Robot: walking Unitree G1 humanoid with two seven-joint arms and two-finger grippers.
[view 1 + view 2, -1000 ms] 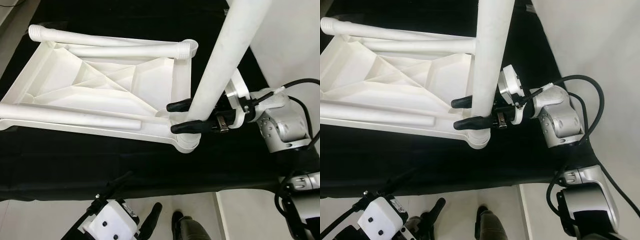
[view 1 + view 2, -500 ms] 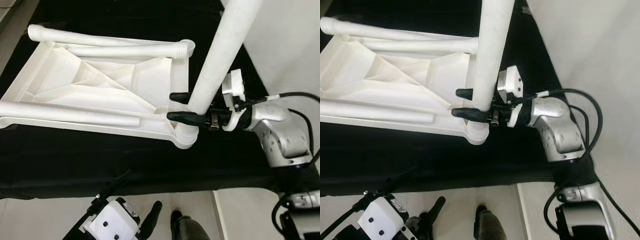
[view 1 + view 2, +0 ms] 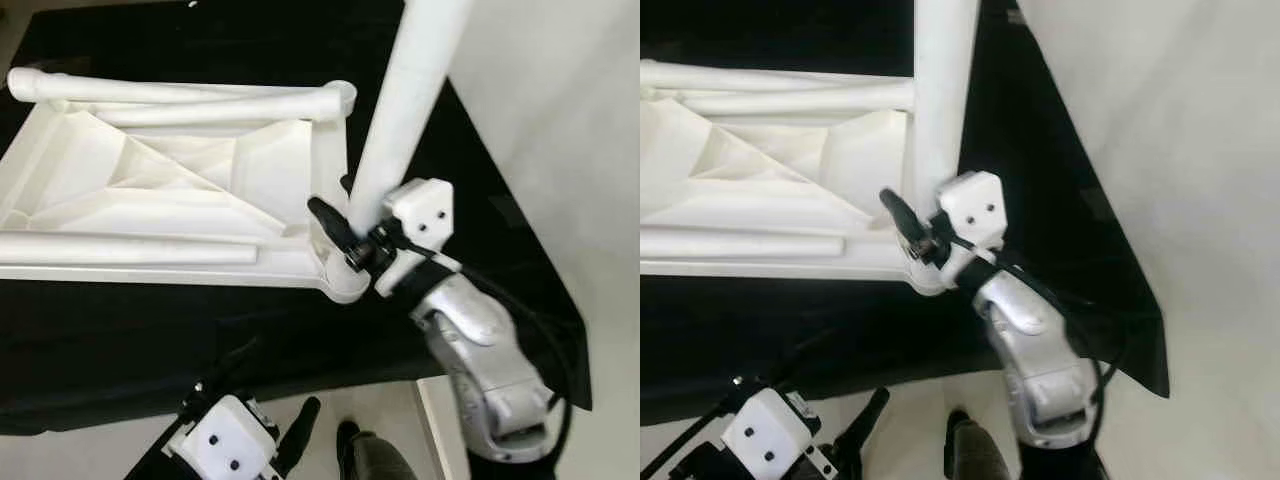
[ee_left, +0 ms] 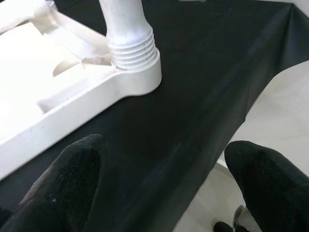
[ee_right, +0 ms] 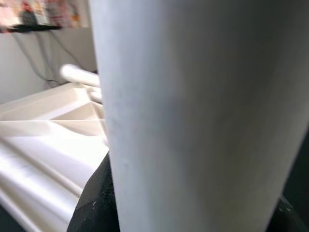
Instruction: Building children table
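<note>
Two loose white legs (image 3: 130,250) lie flat inside the upturned white tabletop (image 3: 170,195), which rests underside-up on a black cloth (image 3: 120,340); a third leg (image 3: 405,100) stands upright in the corner socket (image 4: 135,72) nearest the robot's right, its ribbed collar seated in the round boss. No brand, label or writing can be read on any part. The right gripper (image 3: 345,225) is clamped on that upright leg just above the socket, black fingers (image 3: 328,222) pressed on either side of the tube, and the right wrist view shows the leg close up between them. The left gripper (image 4: 164,183) hangs low near the cloth's near edge, its two fingers (image 4: 67,179) spread wide with nothing between them. The socket corner lies close to the cloth's right side, where the fabric drops off in a slanted edge to pale floor (image 3: 560,150). Bare black cloth runs between the tabletop's near rim and the cloth's front edge, with light floor beyond it.
</note>
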